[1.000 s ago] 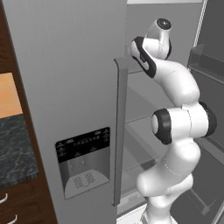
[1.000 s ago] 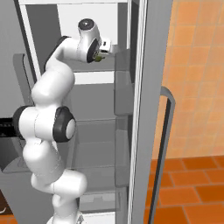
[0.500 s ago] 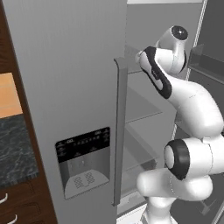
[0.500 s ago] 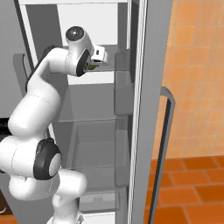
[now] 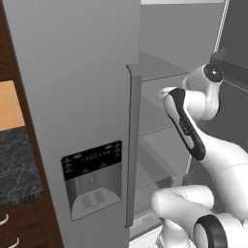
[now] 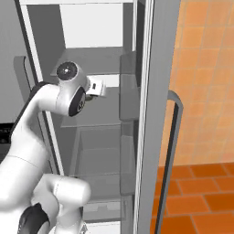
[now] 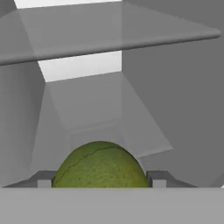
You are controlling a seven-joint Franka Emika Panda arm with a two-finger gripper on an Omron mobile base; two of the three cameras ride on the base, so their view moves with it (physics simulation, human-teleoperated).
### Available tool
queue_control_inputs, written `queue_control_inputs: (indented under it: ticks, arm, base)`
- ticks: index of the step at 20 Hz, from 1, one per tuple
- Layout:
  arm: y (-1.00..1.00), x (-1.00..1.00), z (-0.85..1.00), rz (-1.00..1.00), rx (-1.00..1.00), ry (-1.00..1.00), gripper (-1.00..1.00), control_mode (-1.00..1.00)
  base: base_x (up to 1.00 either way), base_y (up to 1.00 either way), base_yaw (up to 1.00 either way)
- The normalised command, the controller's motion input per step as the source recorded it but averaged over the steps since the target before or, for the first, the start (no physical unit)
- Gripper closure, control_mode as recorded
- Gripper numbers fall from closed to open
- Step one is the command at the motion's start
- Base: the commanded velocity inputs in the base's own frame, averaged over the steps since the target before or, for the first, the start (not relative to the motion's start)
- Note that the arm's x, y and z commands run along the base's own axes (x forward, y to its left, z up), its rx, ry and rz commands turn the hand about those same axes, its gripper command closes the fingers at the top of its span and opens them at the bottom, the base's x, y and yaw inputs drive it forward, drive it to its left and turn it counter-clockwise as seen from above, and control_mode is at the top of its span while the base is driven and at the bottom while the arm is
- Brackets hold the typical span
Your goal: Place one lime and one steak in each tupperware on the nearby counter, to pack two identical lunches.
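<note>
Two base cameras and the hand camera give you this moment, so take them in turn.

From the left base view, you see the arm rising from the lower right, folding at a dark elbow joint low in the frame, then running up and leftward into the open fridge. Its wrist sits high, level with an upper glass shelf, and the hand reaches past the edge of the closed left fridge door, whose long grey handle stands just in front of it. On that door you can see the dark dispenser panel. At the far left a patch of the dark speckled countertop lies over brown cabinets, well apart from the arm.

From the right base view, you see the arm coming up from the lower left, bent forward at the wrist so the hand points into the fridge, at the height of the shelf above the clear drawer. The jaws themselves are hard to make out here, hidden behind the white hand body. An orange tiled wall fills the right side.

From the hand view, you look straight into the grey fridge interior. The gripper has a green lime sitting between its two grey fingertips, the jaws parted just to the lime's width and touching it on both sides.
</note>
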Motion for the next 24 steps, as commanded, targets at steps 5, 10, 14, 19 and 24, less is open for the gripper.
queue_control_inputs:
  ticks: [5,10,14,19,24]
  arm:
    - [0.00,-0.40,-0.22,0.00,0.00,0.00,1.00,1.00]
    - [0.00,0.00,0.00,0.00,0.00,0.00,1.00,1.00]
    - [0.00,0.00,0.00,0.00,0.00,0.00,1.00,1.00]
    - [0.00,0.00,0.00,0.00,0.00,0.00,1.00,1.00]
    - [0.00,0.00,0.00,0.00,0.00,0.00,1.00,1.00]
  base:
    - [-0.60,0.01,0.01]
    - [-0.98,0.54,0.15]
    - [-0.29,1.00,0.24]
    - [-0.02,1.00,0.26]
    - [0.01,1.00,0.28]
